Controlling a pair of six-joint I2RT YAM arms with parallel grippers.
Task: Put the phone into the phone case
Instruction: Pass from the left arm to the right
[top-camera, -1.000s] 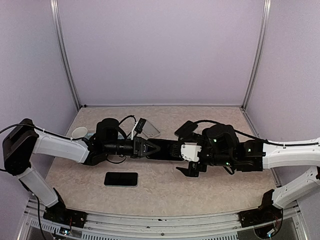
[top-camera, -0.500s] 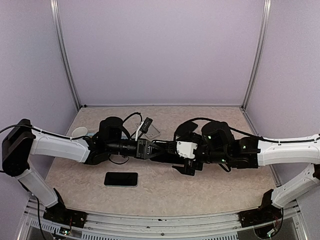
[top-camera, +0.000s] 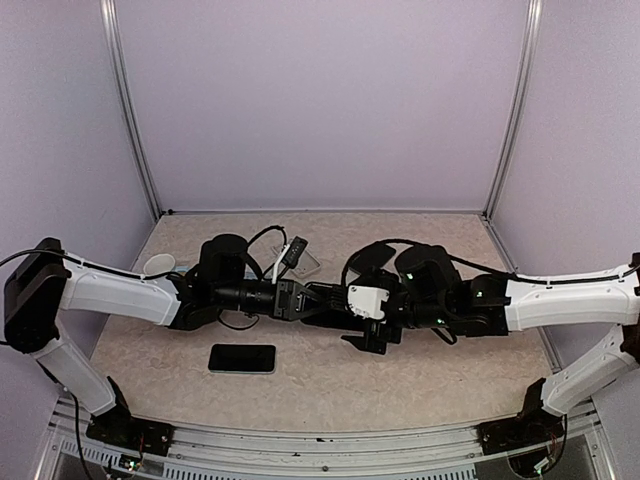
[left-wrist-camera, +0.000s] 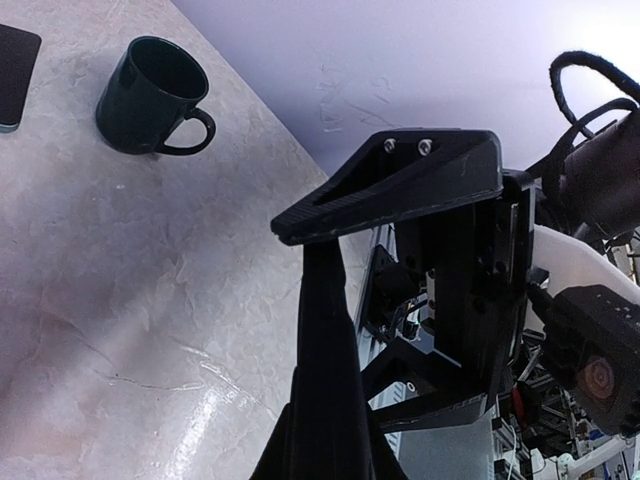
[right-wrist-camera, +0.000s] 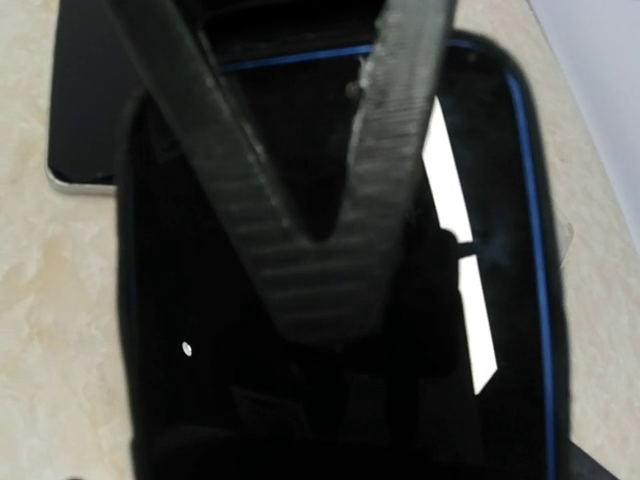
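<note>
Left arm (top-camera: 110, 295) first: smooth white shells, black at every joint, and a boxy black block (top-camera: 35, 300) at the shoulder. Right arm (top-camera: 570, 300) is the same build, white tubes running into chunky black motor housings, with tiny green lights (top-camera: 408, 272) glowing on one. A thick black braided cable (left-wrist-camera: 600, 55) arcs by the wrist. There's a white block (top-camera: 366, 301) on the right wrist. Up close now: a black wedge-shaped finger (left-wrist-camera: 400, 185) with two silver screws (left-wrist-camera: 405, 146). In the other wrist view, matte-black ribbed fingers (right-wrist-camera: 400, 150).
</note>
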